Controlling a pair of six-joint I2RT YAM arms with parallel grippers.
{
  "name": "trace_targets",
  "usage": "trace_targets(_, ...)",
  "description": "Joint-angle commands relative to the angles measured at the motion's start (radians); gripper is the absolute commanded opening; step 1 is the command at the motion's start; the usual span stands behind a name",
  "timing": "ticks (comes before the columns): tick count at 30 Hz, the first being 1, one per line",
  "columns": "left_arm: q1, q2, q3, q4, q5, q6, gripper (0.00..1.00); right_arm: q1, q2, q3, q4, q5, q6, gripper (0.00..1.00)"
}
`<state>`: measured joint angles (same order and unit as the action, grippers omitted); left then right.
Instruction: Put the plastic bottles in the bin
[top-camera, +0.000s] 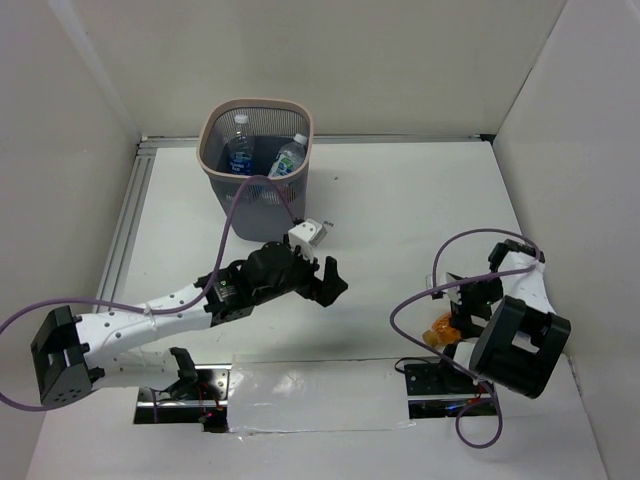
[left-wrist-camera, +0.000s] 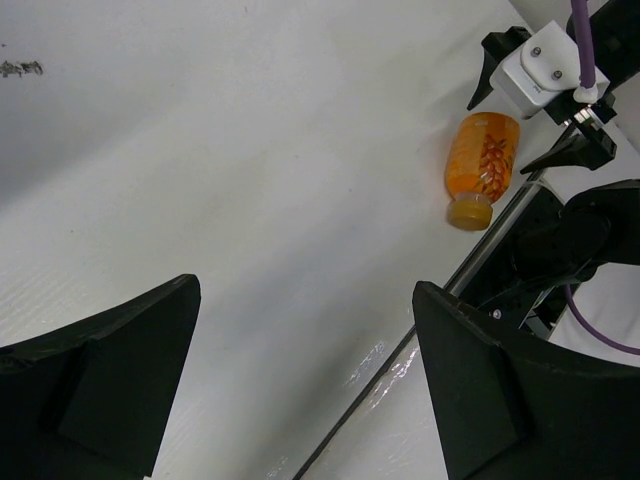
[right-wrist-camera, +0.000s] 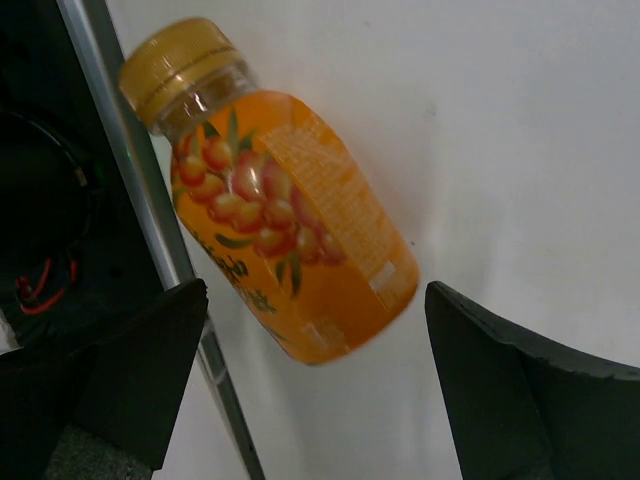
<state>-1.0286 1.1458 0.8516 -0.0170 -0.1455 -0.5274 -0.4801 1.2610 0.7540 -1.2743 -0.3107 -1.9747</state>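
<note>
Right jaws stand apart over the short orange plastic bottle (right-wrist-camera: 290, 200) lying near-right (light, stiff, likely slippery); I'd clamp across its labelled middle. My left jaws: apart, empty.

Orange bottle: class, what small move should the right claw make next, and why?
Probably lower the right claw slightly, then close. Its jaws stand open, and the orange bottle lies on its side beneath the gap, ungripped and not yet in the bin.
</note>
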Motion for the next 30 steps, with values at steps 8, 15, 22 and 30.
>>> trace_targets(8, 0.016, 0.035, -0.006, 0.068, 0.041, -0.023, 1.0, 0.015, -0.069, -0.119, 0.061, -0.125, -0.621, 0.92)
trace_targets(15, 0.016, 0.026, -0.006, 0.048, 0.012, -0.063, 1.0, 0.015, -0.08, -0.14, 0.081, -0.194, -0.667, 0.67)
trace_targets(22, 0.016, -0.017, -0.025, 0.009, -0.018, -0.131, 1.0, 0.034, -0.058, -0.131, 0.177, -0.33, -0.564, 0.44)
trace_targets(30, 0.016, -0.124, -0.097, -0.012, -0.107, -0.226, 1.0, 0.141, -0.018, 0.02, 0.446, -0.542, -0.061, 0.39)
